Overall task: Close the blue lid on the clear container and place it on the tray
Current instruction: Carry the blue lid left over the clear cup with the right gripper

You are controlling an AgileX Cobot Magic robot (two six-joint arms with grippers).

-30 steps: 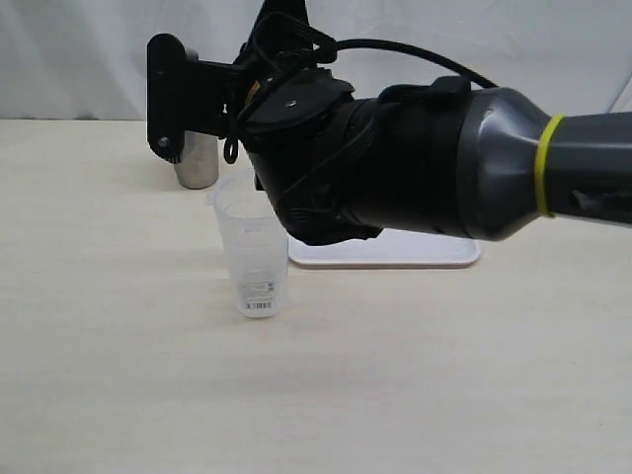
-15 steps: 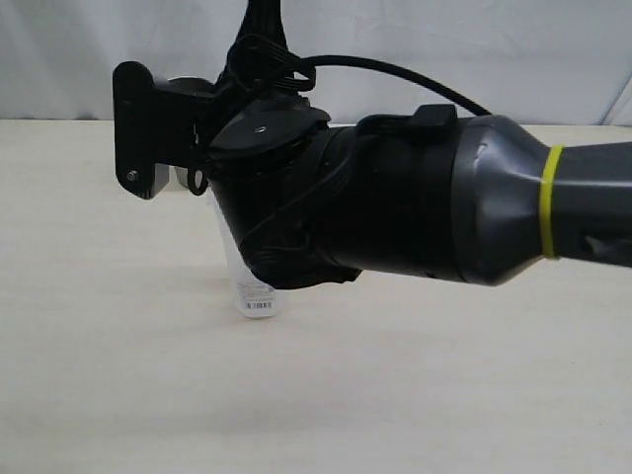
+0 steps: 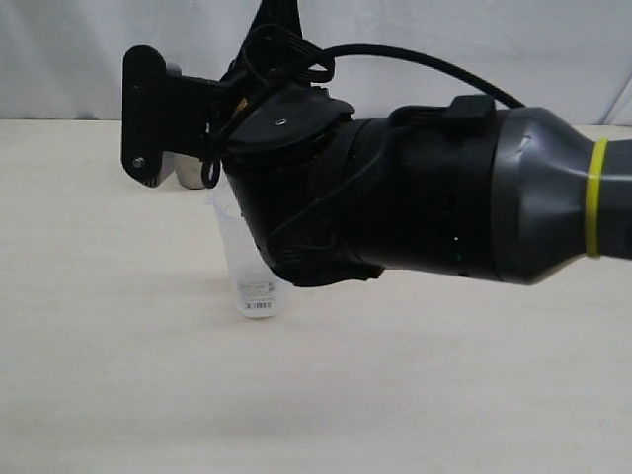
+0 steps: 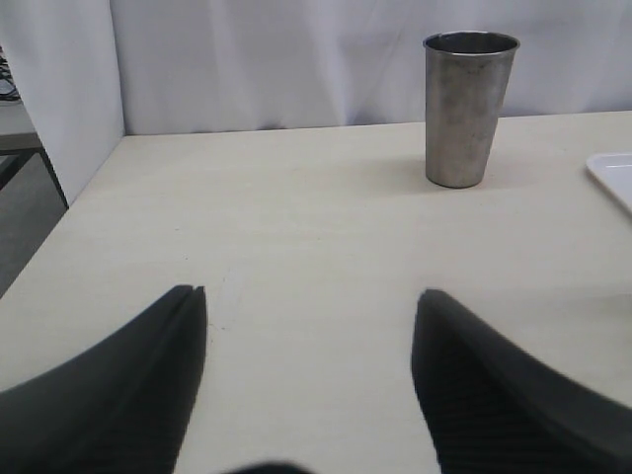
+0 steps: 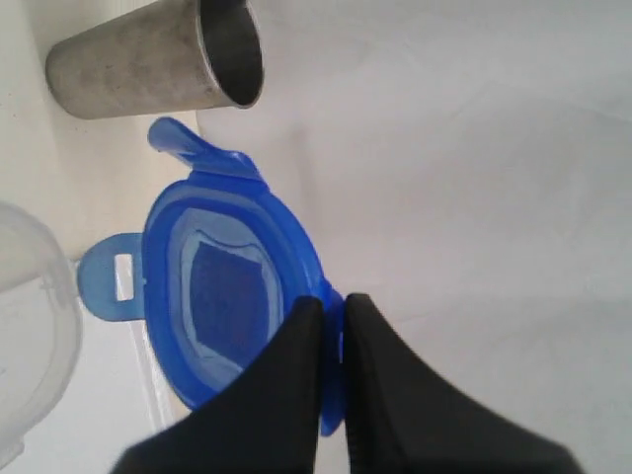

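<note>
Right gripper (image 5: 333, 306): jaws all but closed, pinching the rim of the blue lid (image 5: 227, 306) edge-on, with the lid hanging out past the fingertips and its flaps splayed. There's a darker rectangular patch in the lid's centre; can't read anything on it. Just beside the held lid is the open rim of the clear container (image 3: 252, 288), upright on the table, not touching the lid as far as I can see. Its barcode label (image 3: 257, 293) sits near the base, print too small to read. The grey metal tumbler (image 5: 148, 59) stands upright beyond the lid and is unmarked. From the room, the right arm (image 3: 415, 207) fills most of the sightline and hides the container's upper half; it has a yellow band (image 3: 595, 197) around the grey forearm. Left gripper (image 4: 308, 301): fingers spread wide, nothing between them, only bare table underneath. Ahead of it stands the tumbler, and a corner of the tray (image 4: 614, 178) shows near that, apart from it. Table (image 4: 296, 217): pale wood-grain laminate, matte. White curtain (image 4: 296, 59) runs behind the far edge and down one side.
</note>
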